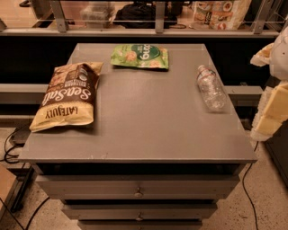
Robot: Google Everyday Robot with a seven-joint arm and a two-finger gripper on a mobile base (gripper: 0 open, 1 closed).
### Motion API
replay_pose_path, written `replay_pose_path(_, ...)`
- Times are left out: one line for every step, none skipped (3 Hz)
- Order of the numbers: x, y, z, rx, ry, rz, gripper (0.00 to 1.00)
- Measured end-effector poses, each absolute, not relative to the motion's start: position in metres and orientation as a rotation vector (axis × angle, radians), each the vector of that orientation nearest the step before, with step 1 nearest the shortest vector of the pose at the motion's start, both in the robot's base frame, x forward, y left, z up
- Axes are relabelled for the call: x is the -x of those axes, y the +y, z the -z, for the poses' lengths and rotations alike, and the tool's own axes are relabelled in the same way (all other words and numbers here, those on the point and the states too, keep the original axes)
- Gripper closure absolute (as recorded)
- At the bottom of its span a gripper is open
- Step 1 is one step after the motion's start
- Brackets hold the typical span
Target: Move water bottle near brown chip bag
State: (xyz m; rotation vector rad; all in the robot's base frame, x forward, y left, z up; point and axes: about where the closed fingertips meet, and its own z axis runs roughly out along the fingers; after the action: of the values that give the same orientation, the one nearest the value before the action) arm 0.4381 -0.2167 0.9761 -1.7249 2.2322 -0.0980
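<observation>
The water bottle (210, 87) is a small clear crinkled bottle with a white cap. It lies on its side near the right edge of the grey cabinet top (144, 117), cap toward the back. The brown chip bag (67, 96) lies flat at the left side, with "Sea Salt" lettering showing upside down. The two are far apart across the top. My gripper (272, 110) shows as white and yellow parts at the right edge of the view, off the side of the cabinet, to the right of the bottle and apart from it.
A green snack bag (140, 56) lies flat at the back middle of the top. Drawers (138, 193) front the cabinet below. A railing with shelves and packaged goods (220, 13) runs behind. Cables lie on the floor at the left (13, 148).
</observation>
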Motion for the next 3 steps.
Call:
replay_pose_path(-0.438, -0.217, -0.976, 1.725, 2.232, 0.098, 0.00)
replay_pose_path(-0.443, -0.217, -0.981, 1.652, 2.204, 0.033, 0.00)
replay_pose_path(-0.459, -0.204, -0.996, 1.519, 2.108, -0.079, 0.00)
